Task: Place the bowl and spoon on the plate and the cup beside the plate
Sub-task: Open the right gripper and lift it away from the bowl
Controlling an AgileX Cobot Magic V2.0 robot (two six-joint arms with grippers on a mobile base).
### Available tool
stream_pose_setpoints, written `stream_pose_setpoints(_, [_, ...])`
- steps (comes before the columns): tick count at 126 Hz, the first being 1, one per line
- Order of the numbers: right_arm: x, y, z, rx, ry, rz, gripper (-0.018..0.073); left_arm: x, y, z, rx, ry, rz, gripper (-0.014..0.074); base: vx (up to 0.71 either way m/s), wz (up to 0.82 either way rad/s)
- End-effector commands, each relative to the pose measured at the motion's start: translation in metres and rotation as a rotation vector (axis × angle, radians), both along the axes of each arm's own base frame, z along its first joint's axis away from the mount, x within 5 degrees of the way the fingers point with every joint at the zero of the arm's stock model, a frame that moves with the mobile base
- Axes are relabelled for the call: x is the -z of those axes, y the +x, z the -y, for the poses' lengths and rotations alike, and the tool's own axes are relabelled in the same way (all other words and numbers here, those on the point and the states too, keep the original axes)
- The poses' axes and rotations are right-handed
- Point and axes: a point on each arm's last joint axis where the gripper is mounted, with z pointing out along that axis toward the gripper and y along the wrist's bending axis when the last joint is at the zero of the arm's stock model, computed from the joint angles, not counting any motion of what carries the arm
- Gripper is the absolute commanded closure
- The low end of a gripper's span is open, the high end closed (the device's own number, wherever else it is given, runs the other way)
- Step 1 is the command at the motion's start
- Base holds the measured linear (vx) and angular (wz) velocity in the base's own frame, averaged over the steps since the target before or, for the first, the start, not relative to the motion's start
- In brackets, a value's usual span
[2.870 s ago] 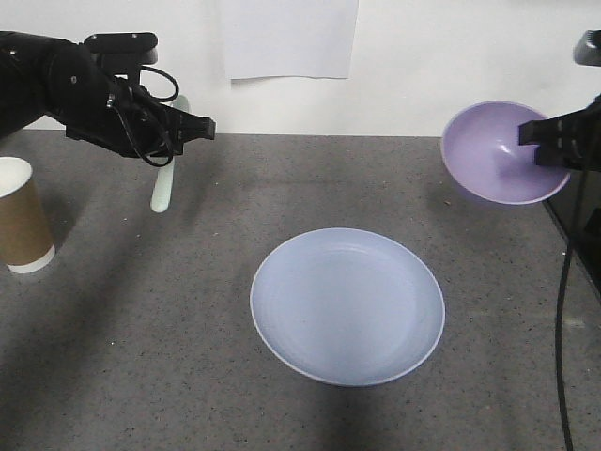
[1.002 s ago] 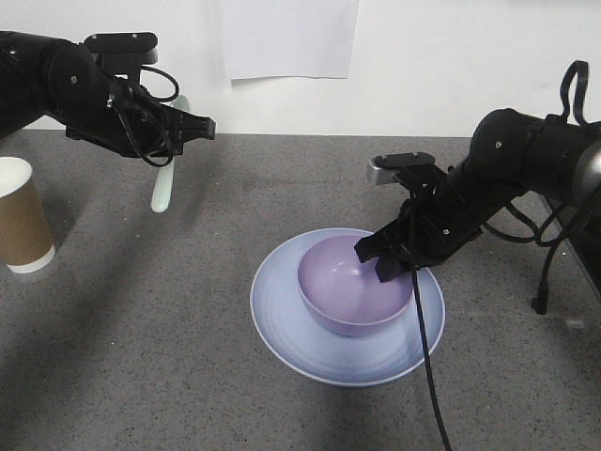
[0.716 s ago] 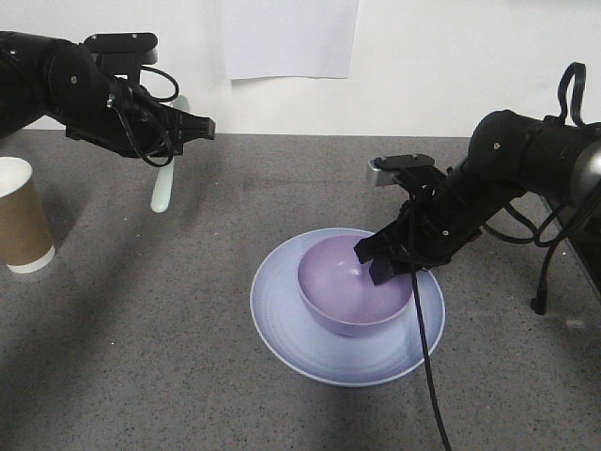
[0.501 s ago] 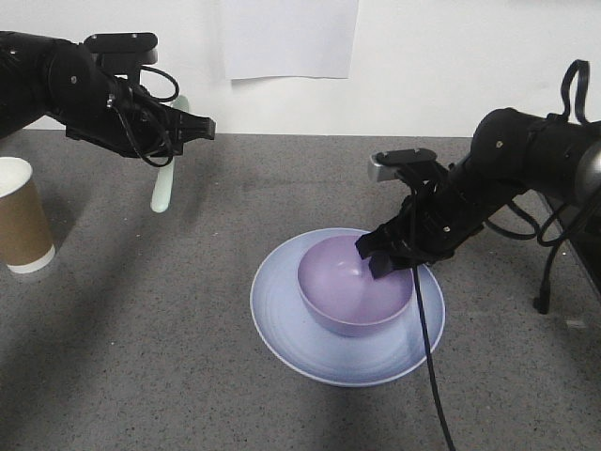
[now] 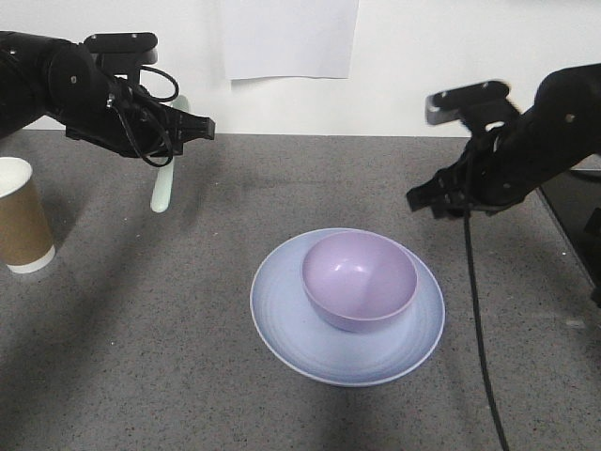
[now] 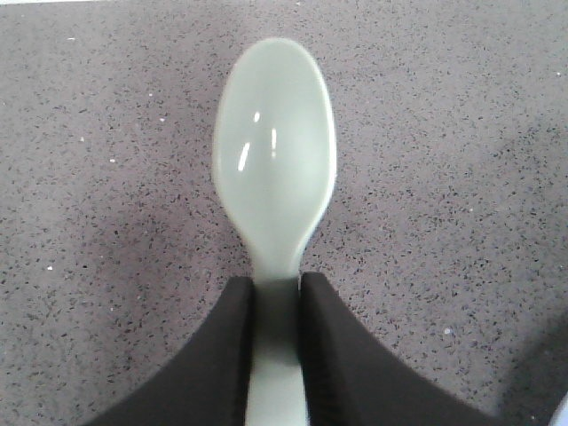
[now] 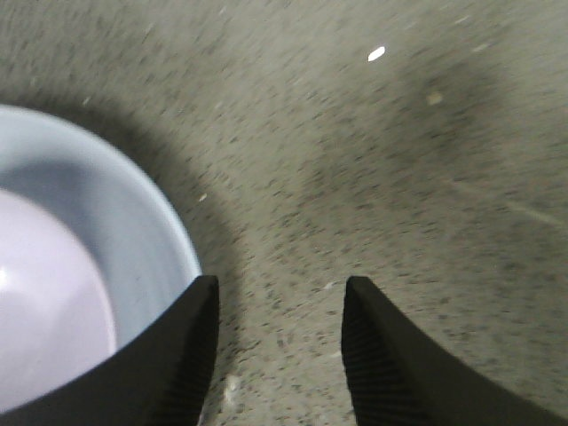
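Note:
The lavender bowl [image 5: 359, 280] sits upright on the pale blue plate [image 5: 282, 324] at the table's middle; both also show at the left of the right wrist view, the plate [image 7: 142, 222] and the bowl [image 7: 44, 302]. My right gripper [image 5: 424, 201] hangs open and empty above the table, to the right of the plate and apart from the bowl. My left gripper [image 5: 178, 141] is shut on the handle of the mint-green spoon [image 5: 163, 188], held above the far left of the table, scoop [image 6: 273, 142] pointing up. The brown paper cup [image 5: 21, 225] stands at the left edge.
A white paper sheet [image 5: 289, 38] hangs on the back wall. A black cable [image 5: 474, 310] trails down from the right arm to the right of the plate. Dark equipment [image 5: 577, 207] borders the table's right edge.
My right gripper has let go of the bowl on the plate, then risen and pulled back to the right. The left arm with the spoon has not moved.

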Motion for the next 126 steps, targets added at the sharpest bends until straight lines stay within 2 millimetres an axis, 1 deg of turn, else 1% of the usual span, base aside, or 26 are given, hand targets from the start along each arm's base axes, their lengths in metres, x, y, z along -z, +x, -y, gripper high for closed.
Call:
stream_pose_setpoints(1, [-0.042, -0.007, 0.009, 0.055, 0.008, 0.190, 0.0278, -0.036, -0.005, -0.001, -0.001, -0.042, 0.136, 0.0603, 0.00, 0.00])
stream_pose_setpoints(16, [-0.052, -0.012, 0.015, 0.089, -0.014, 0.236, 0.0380, -0.036, -0.005, -0.001, -0.001, -0.042, 0.136, 0.0603, 0.00, 0.00])
stream_pose_setpoints(17, [-0.054, -0.013, 0.015, 0.092, -0.020, 0.243, 0.0407, -0.036, -0.005, -0.001, -0.001, -0.042, 0.136, 0.0603, 0.00, 0.00])
stream_pose_setpoints(20, [-0.055, -0.013, 0.016, 0.096, -0.022, 0.247, 0.0426, -0.036, -0.005, -0.001, -0.001, -0.042, 0.136, 0.0603, 0.00, 0.00])
stream_pose_setpoints(23, [-0.057, -0.015, 0.017, 0.105, -0.028, 0.257, 0.0475, -0.036, -0.005, -0.001, -0.001, -0.042, 0.136, 0.0603, 0.00, 0.00])
stream_pose_setpoints(26, [-0.058, -0.015, 0.018, 0.109, -0.030, 0.260, 0.0494, -0.036, -0.005, -0.001, -0.001, -0.042, 0.136, 0.0603, 0.00, 0.00])
stream_pose_setpoints(33, [-0.062, -0.017, 0.019, 0.125, -0.029, 0.273, 0.0574, -0.036, -0.005, -0.001, -0.001, -0.042, 0.136, 0.0603, 0.00, 0.00])
stream_pose_setpoints(44, [-0.064, -0.019, 0.020, 0.131, -0.023, 0.276, 0.0569, -0.036, -0.005, -0.001, -0.001, -0.042, 0.136, 0.0603, 0.00, 0.00])
stream_pose_setpoints(64, [-0.061, -0.024, 0.020, 0.156, -0.009, 0.219, 0.0561, -0.036, -0.005, -0.001, -0.001, -0.042, 0.136, 0.0603, 0.00, 0.00])
stream_pose_setpoints(76, [-0.064, -0.028, 0.021, 0.161, 0.002, 0.211, 0.0561, -0.036, -0.005, -0.001, -0.001, -0.042, 0.136, 0.0603, 0.00, 0.00])
stream_pose_setpoints(88, [-0.071, -0.034, 0.021, 0.165, 0.027, 0.221, 0.0561, -0.036, -0.005, -0.001, -0.001, -0.042, 0.136, 0.0603, 0.00, 0.00])
stream_pose_setpoints(99, [-0.080, -0.045, 0.023, 0.170, 0.032, 0.230, 0.0561, -0.036, -0.005, -0.001, -0.001, -0.042, 0.136, 0.0603, 0.00, 0.00])
stream_pose_setpoints(126, [-0.094, -0.066, 0.028, 0.179, 0.039, 0.217, 0.0561, -0.036, -0.005, -0.001, -0.001, -0.042, 0.136, 0.0603, 0.00, 0.00])
